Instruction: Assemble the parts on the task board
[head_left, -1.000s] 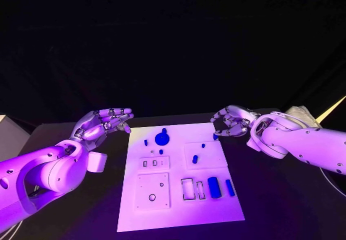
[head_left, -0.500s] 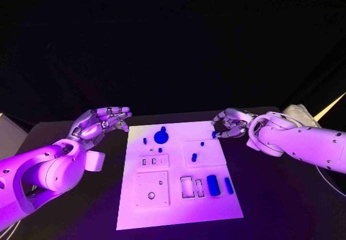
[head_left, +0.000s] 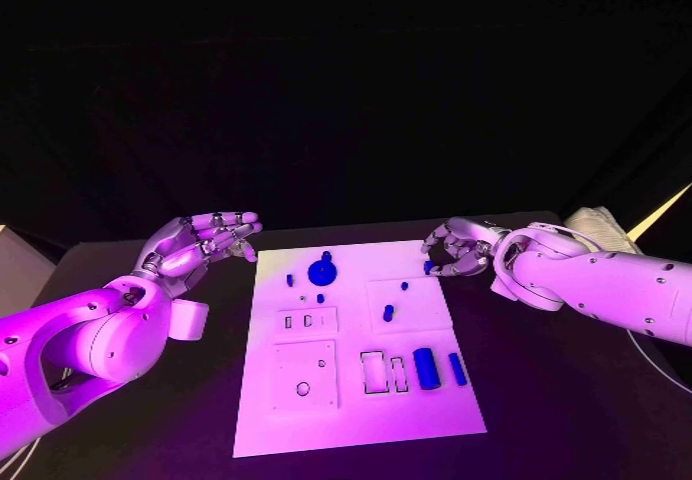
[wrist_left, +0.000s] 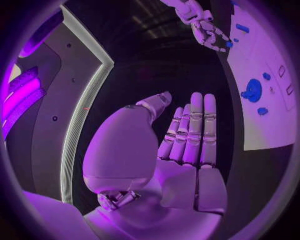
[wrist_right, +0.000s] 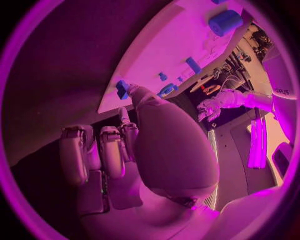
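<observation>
The small blue part (head_left: 428, 267) sits at the board's (head_left: 361, 400) right edge, in the centre-right of the head frame, at the tips of my right hand (head_left: 459, 248) but not yet pinched; the right wrist view shows it against my fingertip (wrist_right: 129, 91) at the board's corner. The risk, as I judge it, is a shallow pinch: the part could twist or drop onto the black table if I tilt it on the way to a socket. The other parts lie lower on the board: a round blue piece (head_left: 323, 273) near the top, 2 blue bars (head_left: 427, 369) toward the lower right. My left hand (head_left: 199, 245) hovers left of the board, fingers loosely apart, holding nothing.
</observation>
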